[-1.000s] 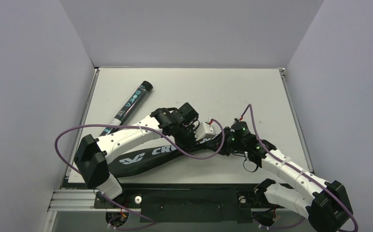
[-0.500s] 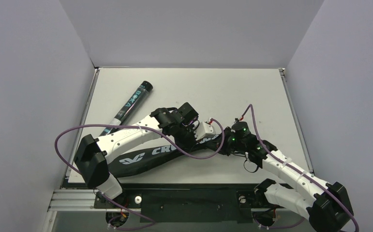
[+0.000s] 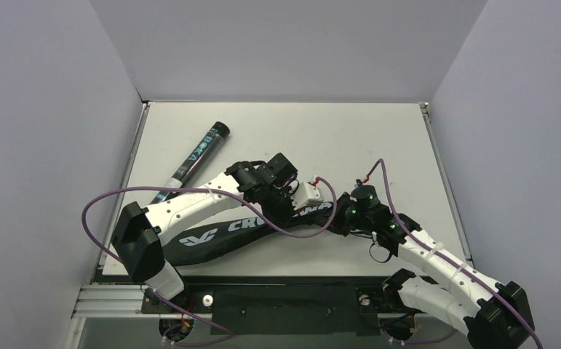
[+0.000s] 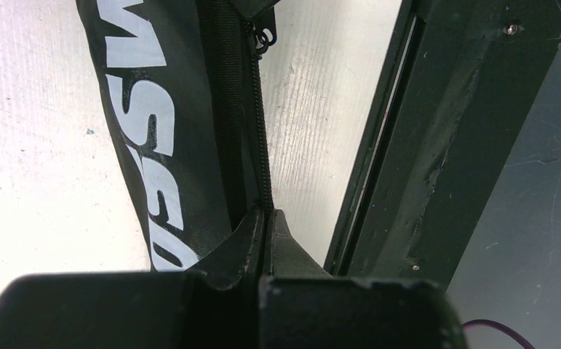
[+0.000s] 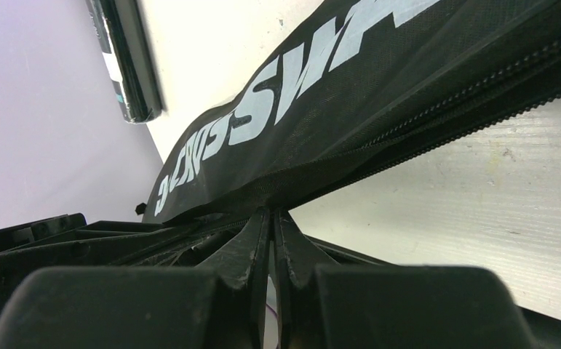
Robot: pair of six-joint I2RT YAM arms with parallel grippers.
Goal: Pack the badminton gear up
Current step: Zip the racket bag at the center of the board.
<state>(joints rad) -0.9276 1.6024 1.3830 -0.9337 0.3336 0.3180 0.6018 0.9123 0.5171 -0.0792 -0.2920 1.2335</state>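
The black bag (image 3: 219, 243) lies slantwise near the front edge of the worktop (image 3: 350, 138), the tube (image 3: 199, 154) by the left edge. Both pairs of jaws are closed — the left gripper (image 4: 265, 218) pinches the bag's zipper line, the right gripper (image 5: 271, 217) its fabric rim.

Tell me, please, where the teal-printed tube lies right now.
In the top view, the tube lies diagonally on the table's left side, beyond the left arm and the bag.

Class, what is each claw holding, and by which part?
The left claw pinches the black bag at its zipper edge; the right claw pinches the bag's fabric fold beside the zipper.
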